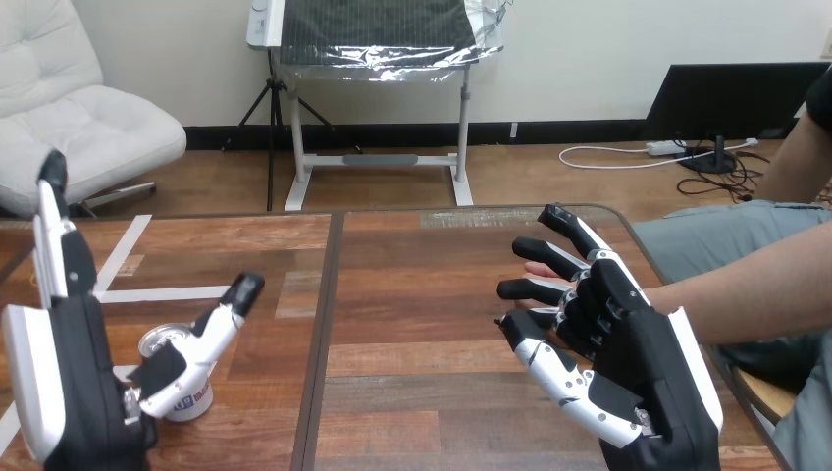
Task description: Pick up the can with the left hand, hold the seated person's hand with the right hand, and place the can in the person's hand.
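can (162,341) stands at seven o'clock on the table (412,314), against the spread left hand (69,392), which should wrap it squarely before lifting, while the right hand (638,373) lies spread over the person's hand (538,267).

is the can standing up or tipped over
Upright: the can stands on its base on the table, its round silver top facing up.

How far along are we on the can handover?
Nothing finished. In hand: left hand open around the can, which stands on the table; right hand lies over the person's hand, grip unclear. Left: grasp, lift, place the can in that hand.
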`<state>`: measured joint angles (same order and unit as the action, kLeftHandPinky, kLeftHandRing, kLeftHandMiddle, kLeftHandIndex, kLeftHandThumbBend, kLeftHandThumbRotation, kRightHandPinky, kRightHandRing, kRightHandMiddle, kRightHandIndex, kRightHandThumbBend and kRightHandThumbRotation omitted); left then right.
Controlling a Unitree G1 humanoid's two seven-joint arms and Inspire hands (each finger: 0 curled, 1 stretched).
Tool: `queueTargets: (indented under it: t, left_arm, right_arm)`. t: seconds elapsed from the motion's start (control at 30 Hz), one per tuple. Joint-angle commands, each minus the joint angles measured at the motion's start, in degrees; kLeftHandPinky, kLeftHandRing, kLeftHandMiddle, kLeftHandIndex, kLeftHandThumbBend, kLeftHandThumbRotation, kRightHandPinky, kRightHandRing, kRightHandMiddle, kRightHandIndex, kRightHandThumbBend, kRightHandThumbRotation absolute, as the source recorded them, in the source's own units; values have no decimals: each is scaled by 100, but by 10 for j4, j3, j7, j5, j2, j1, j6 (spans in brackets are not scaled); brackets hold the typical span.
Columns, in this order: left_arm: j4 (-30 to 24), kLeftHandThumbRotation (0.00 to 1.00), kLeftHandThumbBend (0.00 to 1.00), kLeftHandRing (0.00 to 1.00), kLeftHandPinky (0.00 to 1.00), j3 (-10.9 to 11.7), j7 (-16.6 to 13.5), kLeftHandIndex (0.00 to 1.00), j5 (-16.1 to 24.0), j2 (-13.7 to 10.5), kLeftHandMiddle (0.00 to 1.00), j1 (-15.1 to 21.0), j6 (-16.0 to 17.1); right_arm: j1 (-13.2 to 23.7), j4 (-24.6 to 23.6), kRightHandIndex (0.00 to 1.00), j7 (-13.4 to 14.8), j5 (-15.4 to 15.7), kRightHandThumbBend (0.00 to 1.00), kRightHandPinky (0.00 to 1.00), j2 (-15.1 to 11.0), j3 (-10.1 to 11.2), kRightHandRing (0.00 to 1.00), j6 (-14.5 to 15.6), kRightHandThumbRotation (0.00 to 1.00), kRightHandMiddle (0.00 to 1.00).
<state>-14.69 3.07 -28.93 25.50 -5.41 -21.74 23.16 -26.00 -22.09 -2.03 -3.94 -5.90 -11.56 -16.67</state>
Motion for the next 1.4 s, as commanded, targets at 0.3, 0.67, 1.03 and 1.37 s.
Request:
queueTargets:
  t: [0.3, 0.67, 1.03, 1.37]
  left_arm:
    - [19, 37, 84, 100, 100, 0, 5, 100, 5, 13, 100, -7, -34]
    - [28, 37, 84, 100, 100, 6, 20, 100, 20, -2, 100, -6, -94]
    - [51, 35, 85, 100, 100, 11, 13, 100, 36, -15, 100, 0, -122]
    - [86, 35, 87, 100, 98, 20, -8, 100, 46, -22, 100, 10, -121]
  right_arm:
    - [34, -23, 89, -3, 1, 47, 56, 16, 8, 69, 7, 0, 82]
    - [34, -22, 89, -9, -1, 47, 56, 15, 7, 69, 6, 0, 82]
    - [29, -30, 89, -9, 2, 47, 58, 15, 7, 70, 13, 0, 82]
    - [27, -35, 89, -7, 4, 48, 60, 15, 8, 71, 18, 0, 83]
